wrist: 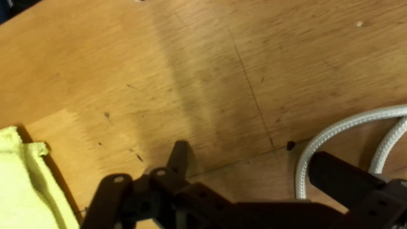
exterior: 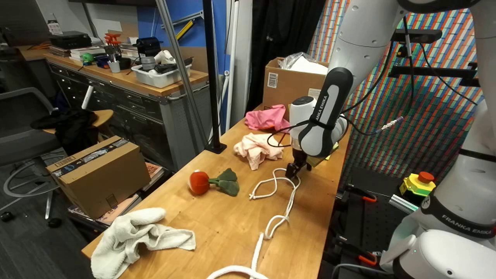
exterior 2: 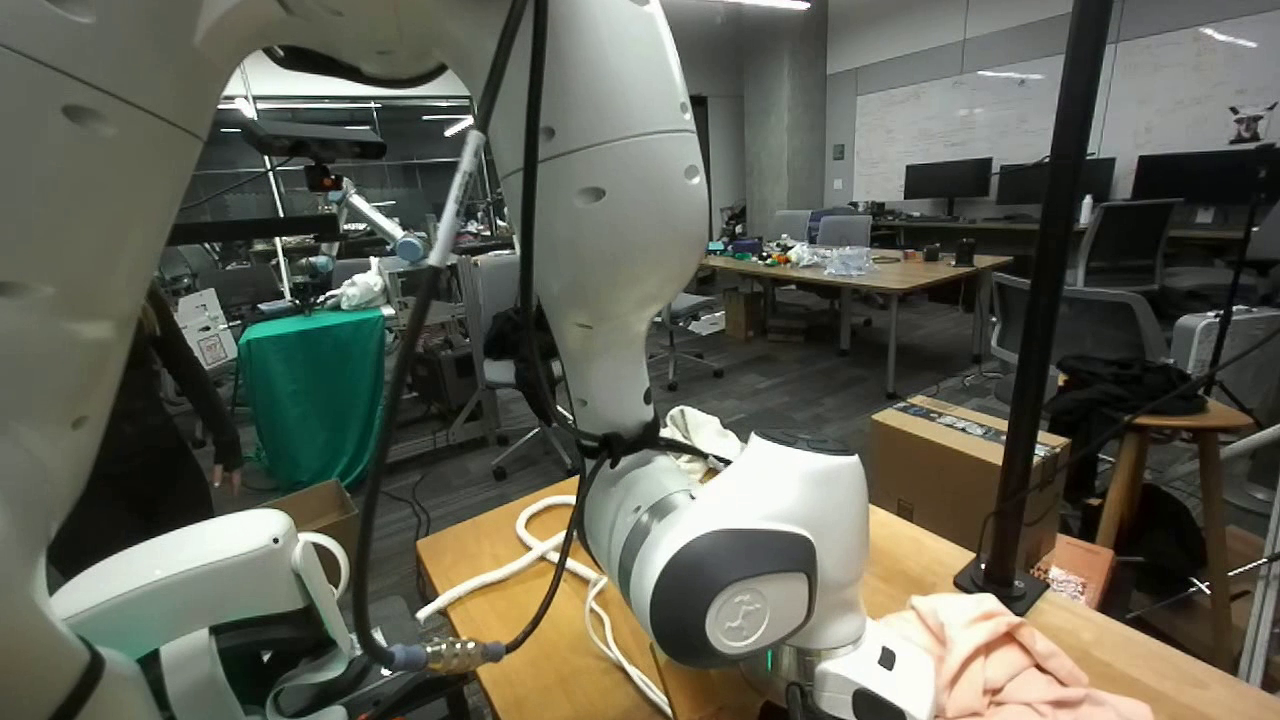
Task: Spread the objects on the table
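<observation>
My gripper (wrist: 251, 159) points down at the wooden table (exterior: 217, 221), open, with bare wood between its fingers. The white cord (wrist: 304, 168) curves just inside the right-hand finger in the wrist view, apparently touching it. Left of the jaws there lies the yellow-green cloth (wrist: 22, 194), mostly behind the arm in an exterior view. Beyond the gripper are a peach cloth (exterior: 255, 149) and a pink cloth (exterior: 267, 118). A red ball (exterior: 199, 183) is joined by a stem to a dark green piece (exterior: 228, 182). The whitish rag (exterior: 131, 236) lies crumpled over the near corner.
A cardboard box (exterior: 288, 85) holding plastic wrap stands at the table's far end. A black post (exterior: 214, 77) rises from the table's edge beside the peach cloth. Another taped box (exterior: 100, 174) sits beside the table, lower down. An emergency stop (exterior: 424, 178) stands near the robot base.
</observation>
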Robot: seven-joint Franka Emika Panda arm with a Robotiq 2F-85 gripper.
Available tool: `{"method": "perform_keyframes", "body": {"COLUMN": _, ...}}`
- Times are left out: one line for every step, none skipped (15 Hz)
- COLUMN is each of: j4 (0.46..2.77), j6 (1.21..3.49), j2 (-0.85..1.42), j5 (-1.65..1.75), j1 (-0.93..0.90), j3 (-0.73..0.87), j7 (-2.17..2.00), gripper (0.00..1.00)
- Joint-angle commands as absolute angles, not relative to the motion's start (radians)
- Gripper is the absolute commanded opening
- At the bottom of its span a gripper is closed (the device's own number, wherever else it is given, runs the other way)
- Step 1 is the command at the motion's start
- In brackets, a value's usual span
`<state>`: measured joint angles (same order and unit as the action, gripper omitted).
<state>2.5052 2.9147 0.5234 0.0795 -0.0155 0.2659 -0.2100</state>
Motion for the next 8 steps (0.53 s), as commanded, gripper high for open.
{"method": "perform_keyframes", "body": {"j4": 2.547, "j6": 2.941, "j2": 0.515, "j5": 0.049, "j1": 0.012, "j3": 0.276, "j7": -0.199, "gripper": 1.00}}
{"method": "perform_keyframes", "body": {"j4": 2.549, "j6": 2.934, "j2": 0.512, "j5": 0.054, "j1": 0.008, "j3": 0.288, "j7": -0.200, "gripper": 1.00}}
{"method": "perform_keyframes", "body": {"j4": 2.551, "j6": 2.928, "j2": 0.509, "j5": 0.059, "j1": 0.004, "j3": 0.297, "j7": -0.201, "gripper": 1.00}}
{"method": "perform_keyframes", "body": {"j4": 2.555, "j6": 2.918, "j2": 0.502, "j5": 0.060, "j1": 0.010, "j3": 0.295, "j7": -0.192, "gripper": 1.00}}
{"method": "perform_keyframes", "body": {"j4": 2.557, "j6": 2.914, "j2": 0.500, "j5": 0.062, "j1": 0.010, "j3": 0.298, "j7": -0.189, "gripper": 1.00}}
{"method": "perform_keyframes", "body": {"j4": 2.560, "j6": 2.910, "j2": 0.496, "j5": 0.066, "j1": 0.006, "j3": 0.304, "j7": -0.188, "gripper": 1.00}}
{"method": "perform_keyframes", "body": {"j4": 2.564, "j6": 2.903, "j2": 0.487, "j5": 0.069, "j1": 0.007, "j3": 0.304, "j7": -0.181, "gripper": 1.00}}
{"method": "perform_keyframes", "body": {"j4": 2.569, "j6": 2.898, "j2": 0.476, "j5": 0.073, "j1": 0.007, "j3": 0.305, "j7": -0.173, "gripper": 1.00}}
